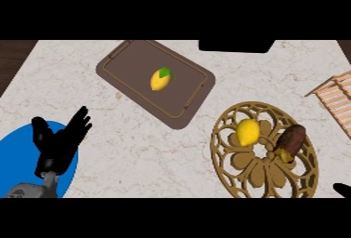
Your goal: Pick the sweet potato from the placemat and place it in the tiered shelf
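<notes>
Marble tabletop [137,153]: sweet potato [292,141] lies on gold placemat [237,165], beside a lemon [247,131]. My left hand [60,142] rests, fingers open; right fingers indiscernible. Probably rigid, light; I'd grasp mid-body.

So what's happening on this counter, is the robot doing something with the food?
Nothing is being held at this moment. The sweet potato lies on the round gold openwork placemat, next to a lemon. The left hand is open over a blue plate at the lower left. Only a dark tip of the right hand shows at the lower right edge. The slatted wooden tiered shelf stands at the right edge. A mango lies on a brown tray.
</notes>
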You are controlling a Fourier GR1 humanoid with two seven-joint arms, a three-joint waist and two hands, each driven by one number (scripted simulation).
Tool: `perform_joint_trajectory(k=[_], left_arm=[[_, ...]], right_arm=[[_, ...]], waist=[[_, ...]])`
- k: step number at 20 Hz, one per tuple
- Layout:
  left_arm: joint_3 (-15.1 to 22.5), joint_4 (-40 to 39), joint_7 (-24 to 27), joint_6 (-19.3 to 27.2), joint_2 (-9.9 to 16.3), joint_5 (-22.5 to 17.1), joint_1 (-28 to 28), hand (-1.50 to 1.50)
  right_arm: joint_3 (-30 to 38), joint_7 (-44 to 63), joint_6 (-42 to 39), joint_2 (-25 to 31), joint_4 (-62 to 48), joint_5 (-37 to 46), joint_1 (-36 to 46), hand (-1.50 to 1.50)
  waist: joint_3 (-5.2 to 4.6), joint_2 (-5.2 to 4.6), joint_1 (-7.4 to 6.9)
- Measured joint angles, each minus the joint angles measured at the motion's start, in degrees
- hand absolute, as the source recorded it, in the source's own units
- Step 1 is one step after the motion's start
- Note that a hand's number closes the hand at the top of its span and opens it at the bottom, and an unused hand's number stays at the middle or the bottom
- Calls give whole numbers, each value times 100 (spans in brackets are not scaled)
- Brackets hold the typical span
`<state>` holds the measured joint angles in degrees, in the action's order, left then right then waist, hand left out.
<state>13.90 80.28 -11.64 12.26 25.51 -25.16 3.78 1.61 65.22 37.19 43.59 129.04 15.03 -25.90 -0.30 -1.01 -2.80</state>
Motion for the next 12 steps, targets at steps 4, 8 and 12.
perform_joint_trajectory(k=[4,8,12], left_arm=[[44,-50,-25,33,-85,67,87,0],[83,-89,-62,43,-161,111,155,0],[49,-159,-29,-21,-156,127,178,0]], right_arm=[[-87,447,-292,52,-342,87,508,-150],[-259,680,-536,65,-776,-5,1053,-150],[-617,751,-678,-114,-1255,87,1523,-150]], waist=[[4,-1,-56],[10,2,-96],[12,9,-114]])
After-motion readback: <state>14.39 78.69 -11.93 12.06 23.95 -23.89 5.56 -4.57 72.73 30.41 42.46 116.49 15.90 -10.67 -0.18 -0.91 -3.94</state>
